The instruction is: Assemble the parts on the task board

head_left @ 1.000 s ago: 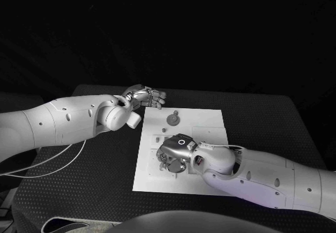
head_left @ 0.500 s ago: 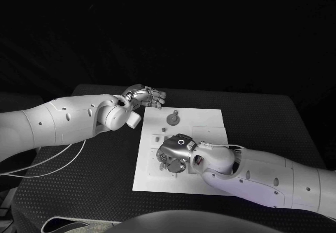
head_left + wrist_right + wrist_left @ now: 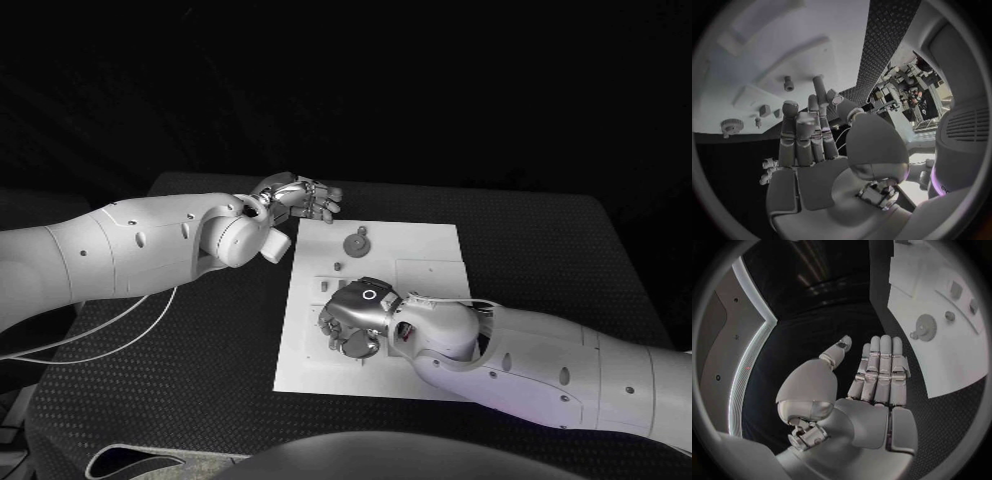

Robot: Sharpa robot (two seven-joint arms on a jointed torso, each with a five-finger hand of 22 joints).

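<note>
We hover our right hand low over the near half of the task board, fingers partly closed, most likely grasping a part. The gear lies toward the far edge. Our left hand waits open off the board; we should open the right hand next.

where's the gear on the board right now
In the head view the gear lies flat at the far end of the task board, just off the left hand and clear of the right hand.
</note>
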